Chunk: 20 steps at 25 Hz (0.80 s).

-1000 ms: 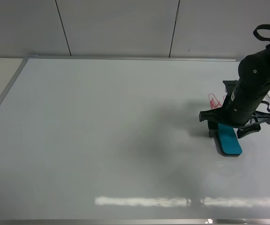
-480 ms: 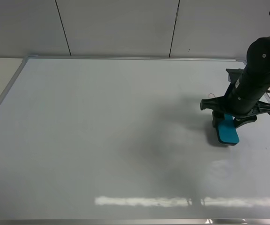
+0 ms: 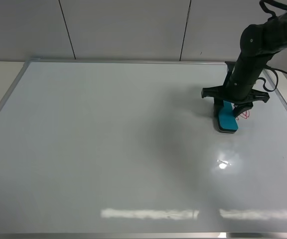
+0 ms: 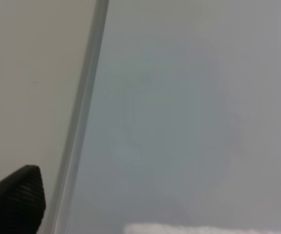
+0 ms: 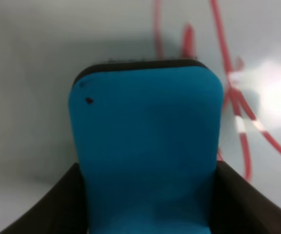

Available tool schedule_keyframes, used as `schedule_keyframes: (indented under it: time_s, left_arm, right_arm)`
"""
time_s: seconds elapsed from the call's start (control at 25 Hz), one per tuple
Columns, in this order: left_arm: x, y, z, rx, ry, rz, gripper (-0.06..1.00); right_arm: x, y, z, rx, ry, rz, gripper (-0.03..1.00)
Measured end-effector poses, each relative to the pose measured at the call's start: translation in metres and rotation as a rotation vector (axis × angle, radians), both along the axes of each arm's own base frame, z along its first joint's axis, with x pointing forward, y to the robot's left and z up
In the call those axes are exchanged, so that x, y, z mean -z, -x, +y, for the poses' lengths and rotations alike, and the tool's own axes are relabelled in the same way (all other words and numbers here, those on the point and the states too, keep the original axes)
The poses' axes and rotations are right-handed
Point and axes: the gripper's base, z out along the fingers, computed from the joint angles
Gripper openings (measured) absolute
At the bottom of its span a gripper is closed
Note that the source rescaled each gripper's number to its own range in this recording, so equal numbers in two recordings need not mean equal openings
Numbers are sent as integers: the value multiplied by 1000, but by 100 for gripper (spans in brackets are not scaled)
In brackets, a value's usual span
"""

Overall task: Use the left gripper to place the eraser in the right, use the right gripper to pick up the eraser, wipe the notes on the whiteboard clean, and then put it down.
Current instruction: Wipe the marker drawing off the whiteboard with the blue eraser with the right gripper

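Upper right of your overhead view: the black crossbar right gripper [image 3: 230, 106] clenches the teal-blue eraser block [image 3: 226, 119] on the glossy silver-framed whiteboard [image 3: 108, 144], beside the red marker notes [image 3: 245, 115]. Your left gripper [image 4: 145, 195] is spread wide, holding nothing.

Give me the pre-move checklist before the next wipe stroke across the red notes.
1. Right end effector clamped on the eraser: ok, the dark fingers flank the teal block on both sides.
2. Eraser down on the whiteboard: ok as far as the high view shows; actual pressure cannot tell.
3. Notes wiped: not ok, red strokes remain beside the eraser, clear in the right wrist view.
4. Eraser aligned with the marks: ok, they lie just past its edge.
5. Left end effector clear of the stroke: ok, open over bare board near the frame, absent from the high view.
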Motion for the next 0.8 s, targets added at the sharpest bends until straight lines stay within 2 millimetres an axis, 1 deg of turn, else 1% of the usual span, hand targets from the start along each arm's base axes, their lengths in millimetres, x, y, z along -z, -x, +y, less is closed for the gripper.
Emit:
schedule_keyframes:
  time_s: [0.04, 0.16, 0.24, 0.36, 0.48, 0.6, 0.68, 0.8]
  left_arm:
    - [0, 0, 0, 0, 0, 0, 100]
    - [0, 0, 0, 0, 0, 0, 100]
    - [0, 0, 0, 0, 0, 0, 100]
    - [0, 0, 0, 0, 0, 0, 100]
    - [0, 0, 0, 0, 0, 0, 100]
    - [0, 0, 0, 0, 0, 0, 100]
    - [0, 0, 0, 0, 0, 0, 100]
    - [0, 0, 0, 0, 0, 0, 100]
  right_arm:
    - [3, -2, 1, -3, 1, 28, 0]
    - [3, -9, 1, -8, -3, 33, 0]
    - [4, -12, -4, 3, -7, 41, 0]
    - [3, -17, -32, 69, -9, 37, 0]
    - [3, -17, -72, 125, 40, 53, 0]
    - [3, -15, -103, 196, 47, 58, 0]
    - [3, -15, -113, 223, 43, 58, 0]
    - [3, -15, -112, 224, 33, 57, 0]
